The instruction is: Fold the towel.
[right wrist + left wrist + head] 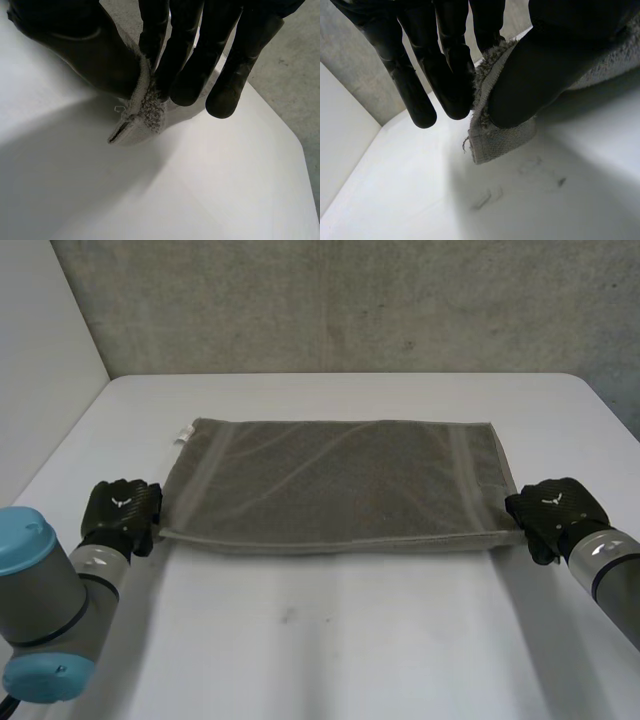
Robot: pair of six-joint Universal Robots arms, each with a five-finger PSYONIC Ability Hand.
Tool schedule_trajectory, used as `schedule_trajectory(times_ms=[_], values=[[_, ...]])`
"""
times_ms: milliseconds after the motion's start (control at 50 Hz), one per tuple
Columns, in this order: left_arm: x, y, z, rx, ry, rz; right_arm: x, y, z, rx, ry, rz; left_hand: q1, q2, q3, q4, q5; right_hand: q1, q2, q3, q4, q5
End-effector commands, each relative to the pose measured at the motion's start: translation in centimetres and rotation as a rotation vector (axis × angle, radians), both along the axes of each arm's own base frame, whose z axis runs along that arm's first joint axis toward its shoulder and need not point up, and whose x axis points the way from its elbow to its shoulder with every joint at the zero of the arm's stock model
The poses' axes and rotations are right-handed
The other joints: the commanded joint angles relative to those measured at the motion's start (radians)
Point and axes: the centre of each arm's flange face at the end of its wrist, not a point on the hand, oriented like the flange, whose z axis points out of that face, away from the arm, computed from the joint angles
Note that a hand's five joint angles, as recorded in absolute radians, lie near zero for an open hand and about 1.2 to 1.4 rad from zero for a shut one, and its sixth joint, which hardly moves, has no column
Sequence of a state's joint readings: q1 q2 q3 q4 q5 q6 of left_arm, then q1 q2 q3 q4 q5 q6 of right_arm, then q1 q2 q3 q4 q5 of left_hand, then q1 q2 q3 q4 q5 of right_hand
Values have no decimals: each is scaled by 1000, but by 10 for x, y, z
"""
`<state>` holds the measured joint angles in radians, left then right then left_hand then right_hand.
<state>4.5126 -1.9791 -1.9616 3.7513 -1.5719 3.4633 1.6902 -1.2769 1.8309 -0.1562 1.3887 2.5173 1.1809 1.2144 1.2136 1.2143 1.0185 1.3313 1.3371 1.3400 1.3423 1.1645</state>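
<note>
Head view: towel (330, 485) is pinched at its near corners by left hand (120, 510) & right hand (555, 508), prob. so that edge can be carried over.

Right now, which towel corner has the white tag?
The far left towel corner carries the tag; the left hand and right hand pinch the near corners.

Near corners of towel (330, 480) hidden under left hand (120, 508) and right hand (555, 506); white bit (181, 438) at far corner too small to tell.
</note>
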Motion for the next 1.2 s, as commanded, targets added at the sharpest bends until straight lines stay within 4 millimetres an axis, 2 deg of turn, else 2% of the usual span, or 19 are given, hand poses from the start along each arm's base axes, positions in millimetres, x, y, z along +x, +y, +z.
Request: schedule_trajectory(times_ms=[20,40,120,160,180,220,260,340,400,440,460,500,540,600,700,760,800,960,1200], values=[[-1,18,39,-95,11,-36,-2,5,43,-107,0,3,215,182,183,182,203,65,59,56,54,57],[-1,18,39,-96,11,-36,-2,5,43,-107,1,3,215,182,183,182,203,65,59,56,54,57],[2,36,61,-139,-29,-45,-10,24,77,-102,115,26,215,182,183,182,203,65,59,56,54,57],[10,72,85,-146,-155,-62,-16,33,85,-65,183,35,215,182,183,182,203,65,59,56,54,57],[10,72,85,-146,-156,-62,-16,34,85,-64,184,35,215,182,183,182,203,65,59,56,54,57],[12,85,91,-136,-205,-76,-31,55,91,46,347,81,215,182,183,182,203,65,59,56,54,57],[15,105,93,-101,-269,-105,-34,64,89,91,421,126,215,182,183,182,203,65,59,56,54,57],[14,114,89,-60,-289,-146,-33,71,87,108,535,237,215,182,183,182,203,65,59,56,54,57],[11,109,88,-70,-280,-173,-30,62,91,22,594,284,215,182,183,182,203,65,59,56,54,57],[10,101,83,-63,-276,-184,-29,36,85,-40,592,273,215,182,183,182,203,65,59,56,54,57],[7,90,76,-53,-278,-194,-29,35,85,-40,592,273,215,182,183,182,203,65,59,56,54,57],[4,76,70,-63,-280,-196,-27,4,72,-88,591,254,215,182,183,182,203,65,59,56,54,57],[-2,49,66,-94,-275,-193,-25,-8,68,-118,593,246,215,182,183,182,203,65,59,56,54,57],[-7,36,62,-103,-274,-199,-9,-23,58,-161,591,266,215,182,183,182,203,65,59,56,54,57],[-22,-18,40,-106,-270,-206,12,-46,32,-201,594,284,215,182,183,182,203,65,59,56,54,57],[-26,-29,34,-103,-270,-209,21,-61,18,-244,596,277,215,182,183,182,203,65,59,56,54,57],[-30,-50,21,-99,-272,-202,24,-69,11,-271,598,274,215,182,183,182,203,65,59,56,54,57],[-37,-81,-2,-98,-272,-198,41,-98,-12,-387,596,266,215,182,183,182,203,65,59,56,54,57],[-43,-109,-5,-155,-268,-195,48,-125,-25,-455,584,252,215,182,183,182,203,65,59,56,54,57]])
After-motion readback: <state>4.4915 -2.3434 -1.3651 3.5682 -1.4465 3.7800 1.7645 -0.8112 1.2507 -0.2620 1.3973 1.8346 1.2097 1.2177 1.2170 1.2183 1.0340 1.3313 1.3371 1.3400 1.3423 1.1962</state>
